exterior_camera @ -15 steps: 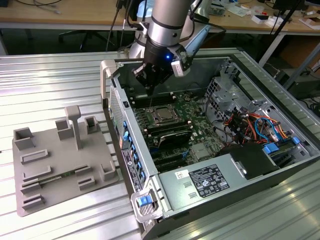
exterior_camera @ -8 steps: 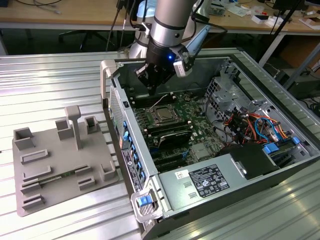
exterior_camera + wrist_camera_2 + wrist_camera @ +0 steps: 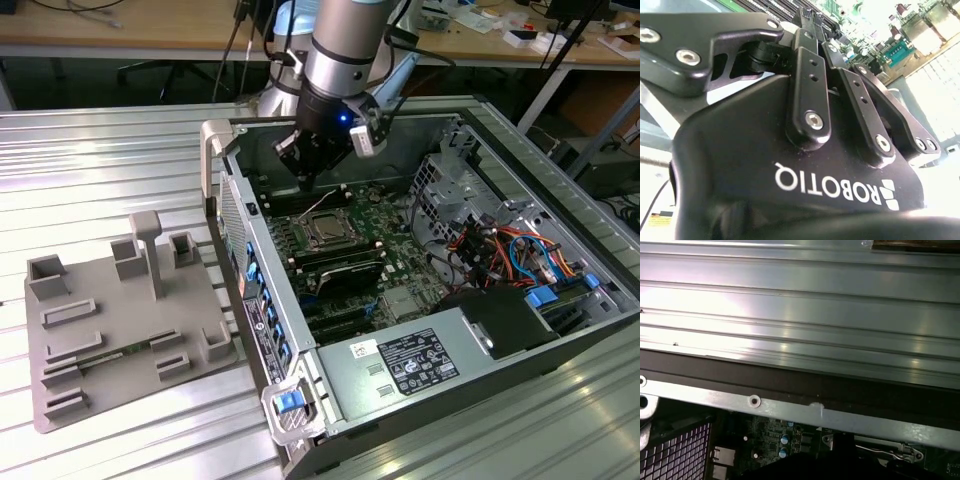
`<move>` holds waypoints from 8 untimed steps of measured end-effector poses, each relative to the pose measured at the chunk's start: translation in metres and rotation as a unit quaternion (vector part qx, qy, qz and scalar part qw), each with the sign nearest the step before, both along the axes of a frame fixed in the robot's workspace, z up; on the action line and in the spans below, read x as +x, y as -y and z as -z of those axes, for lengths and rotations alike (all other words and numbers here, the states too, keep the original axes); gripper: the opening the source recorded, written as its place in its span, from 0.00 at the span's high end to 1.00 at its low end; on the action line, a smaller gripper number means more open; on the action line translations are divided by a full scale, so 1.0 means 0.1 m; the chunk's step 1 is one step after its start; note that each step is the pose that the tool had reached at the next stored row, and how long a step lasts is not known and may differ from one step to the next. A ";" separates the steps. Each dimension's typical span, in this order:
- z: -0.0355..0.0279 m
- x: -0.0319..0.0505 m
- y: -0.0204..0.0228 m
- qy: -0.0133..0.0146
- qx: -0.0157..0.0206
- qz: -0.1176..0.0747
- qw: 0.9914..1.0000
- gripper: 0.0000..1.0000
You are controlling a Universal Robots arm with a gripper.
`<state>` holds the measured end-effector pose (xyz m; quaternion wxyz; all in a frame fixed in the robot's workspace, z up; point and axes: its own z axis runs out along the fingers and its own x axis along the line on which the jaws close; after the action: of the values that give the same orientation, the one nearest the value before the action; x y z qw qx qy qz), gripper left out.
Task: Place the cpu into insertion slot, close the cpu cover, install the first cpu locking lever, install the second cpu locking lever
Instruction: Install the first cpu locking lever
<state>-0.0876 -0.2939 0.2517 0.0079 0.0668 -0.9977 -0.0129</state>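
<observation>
Open room above insertion slot (image 3: pixel 327 232)

Ribbed metal table (image 3: pixel 120 150) — computer case (image 3: pixel 560 290), grey fixture (image 3: pixel 100 330)

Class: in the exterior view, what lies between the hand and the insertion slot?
Only a raised thin metal lever above green board; the hand hangs just above the insertion slot.

Silver arm (image 3: pixel 340 50), blk tool (image 3: pixel 305 175).
</observation>
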 end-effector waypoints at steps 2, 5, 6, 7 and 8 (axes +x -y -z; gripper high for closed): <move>0.017 0.022 0.000 0.000 -0.001 0.000 1.000 0.89; 0.043 0.050 0.002 0.000 -0.001 0.000 1.000 0.89; 0.052 0.056 0.006 -0.001 -0.001 0.000 1.000 0.89; 0.058 0.059 0.012 -0.001 -0.001 0.000 1.000 0.89; 0.065 0.061 0.019 -0.001 -0.001 0.000 1.000 0.89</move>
<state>-0.0815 -0.2959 0.2451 0.0087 0.0668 -0.9977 -0.0120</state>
